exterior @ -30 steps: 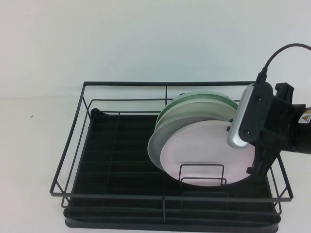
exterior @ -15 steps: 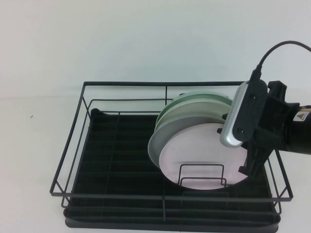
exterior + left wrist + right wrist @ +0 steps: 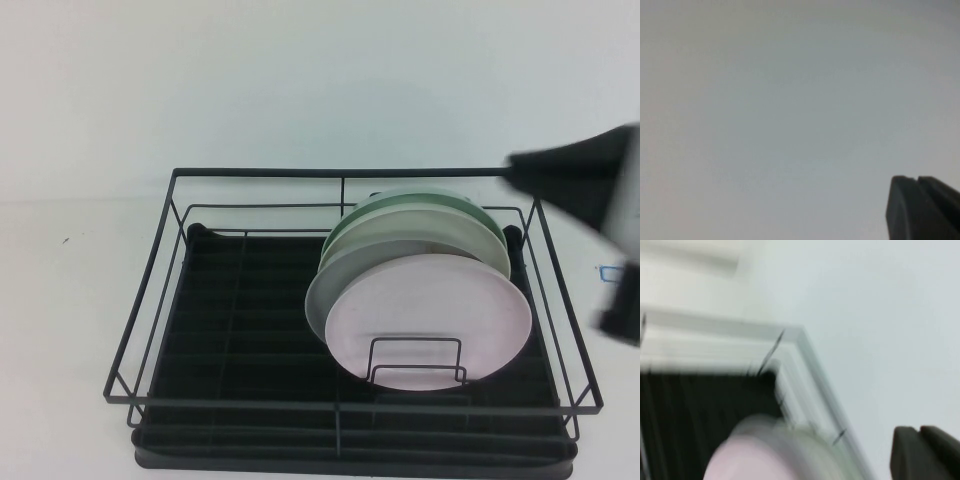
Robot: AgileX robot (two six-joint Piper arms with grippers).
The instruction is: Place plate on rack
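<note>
The rack (image 3: 340, 320) is seen from a raised camera angled down, filling the lower frame. Only pale blank surface is faced by the left wrist camera. A rack corner (image 3: 785, 340) and pink plate (image 3: 747, 460) are viewed close and blurred by the right wrist camera; both are shared with the high view, plate (image 3: 428, 322) at center-right.

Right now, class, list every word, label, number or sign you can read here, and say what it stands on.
None can be read.
The pink plate, the rack and the other plates carry no markings.
The right end effector is blurred at the rack's right edge; the left end effector faces a blank surface.
</note>
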